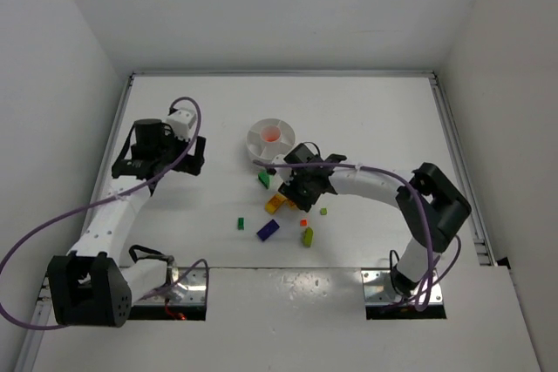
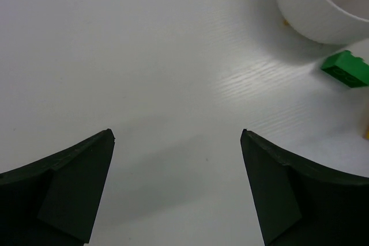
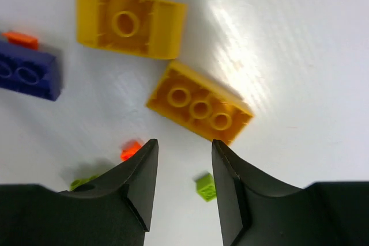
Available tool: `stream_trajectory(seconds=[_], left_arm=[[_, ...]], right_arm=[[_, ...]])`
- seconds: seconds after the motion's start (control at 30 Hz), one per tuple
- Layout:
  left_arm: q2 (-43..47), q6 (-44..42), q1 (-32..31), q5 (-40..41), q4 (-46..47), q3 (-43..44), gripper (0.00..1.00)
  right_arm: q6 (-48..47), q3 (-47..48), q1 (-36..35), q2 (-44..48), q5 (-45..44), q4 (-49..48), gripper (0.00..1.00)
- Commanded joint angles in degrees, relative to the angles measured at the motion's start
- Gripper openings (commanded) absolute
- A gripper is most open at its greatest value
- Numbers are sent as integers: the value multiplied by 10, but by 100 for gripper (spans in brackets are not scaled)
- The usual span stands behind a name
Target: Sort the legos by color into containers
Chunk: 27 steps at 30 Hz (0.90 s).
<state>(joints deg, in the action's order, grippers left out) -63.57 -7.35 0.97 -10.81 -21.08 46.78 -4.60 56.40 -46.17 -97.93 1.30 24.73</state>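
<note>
The round white dish [image 1: 258, 147] stands mid-table with an orange piece [image 1: 271, 134] in its centre well. My right gripper [image 1: 295, 196] hovers open just below it, over the loose legos, and nothing is between its fingers [image 3: 184, 142]. Ahead of it lie two yellow-orange bricks [image 3: 131, 21] [image 3: 199, 103], underside up. A dark purple brick [image 3: 29, 76] and a red-orange bit [image 3: 130, 150] lie to the left, and a lime bit [image 3: 206, 186] lies under the jaws. My left gripper [image 1: 202, 156] is wide open and empty [image 2: 177, 136], left of the dish [image 2: 323, 10] and a green brick [image 2: 346, 68].
Below the dish lie a green brick [image 1: 263, 179], a small green bit [image 1: 241, 223], the purple brick [image 1: 268, 230], a lime brick [image 1: 307, 236] and a lime bit [image 1: 323, 212]. White walls enclose the table on three sides.
</note>
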Motion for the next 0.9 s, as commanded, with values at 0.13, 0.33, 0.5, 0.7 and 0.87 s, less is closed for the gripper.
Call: stream_trajectory(seconds=[0.13, 0.33, 0.5, 0.7, 0.87], left_arm=[[38, -73, -108, -121, -20, -11, 93], [-23, -79, -233, -121, -27, 16, 85], [-86, -79, -329, -79, -22, 52, 77], [-167, -50, -429, -13, -17, 122, 65], [-216, -25, -505, 36, -17, 144, 55]], right_arm=[[47, -19, 63, 56, 8, -14, 43], [79, -38, 140, 112, 20, 4, 48], [104, -38, 203, 131, 32, 25, 62], [109, -14, 294, 120, 61, 61, 63], [109, 6, 357, 115, 93, 61, 63]])
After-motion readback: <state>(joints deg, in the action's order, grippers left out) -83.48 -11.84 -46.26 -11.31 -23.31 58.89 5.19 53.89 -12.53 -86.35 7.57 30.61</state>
